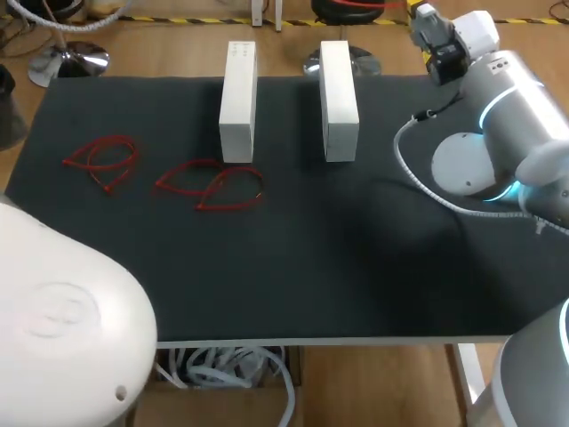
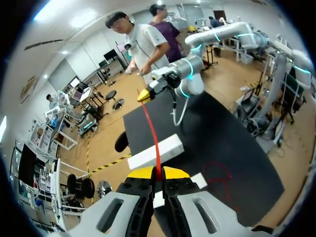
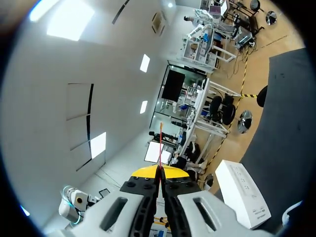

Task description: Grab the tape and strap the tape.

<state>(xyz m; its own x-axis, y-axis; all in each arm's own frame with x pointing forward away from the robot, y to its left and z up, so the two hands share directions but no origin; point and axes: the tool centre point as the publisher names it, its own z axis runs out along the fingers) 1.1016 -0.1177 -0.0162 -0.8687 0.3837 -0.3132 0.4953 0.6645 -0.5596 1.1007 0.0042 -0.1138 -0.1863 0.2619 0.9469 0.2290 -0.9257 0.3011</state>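
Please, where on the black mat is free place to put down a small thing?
The near half of the black mat is bare, from the red tape loops across to the right arm. The gap between the left white box and the right white box is free too. The far left is crowded by both loops.

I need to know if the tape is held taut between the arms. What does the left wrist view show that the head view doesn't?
Only the left wrist view: the left hand shut on a red tape that runs straight up to the right hand.
Only the head view: two red loops lying side by side, a left loop and a right loop; the wrist view shows just one.
Both: the white blocks, the black table and a red loop on it.
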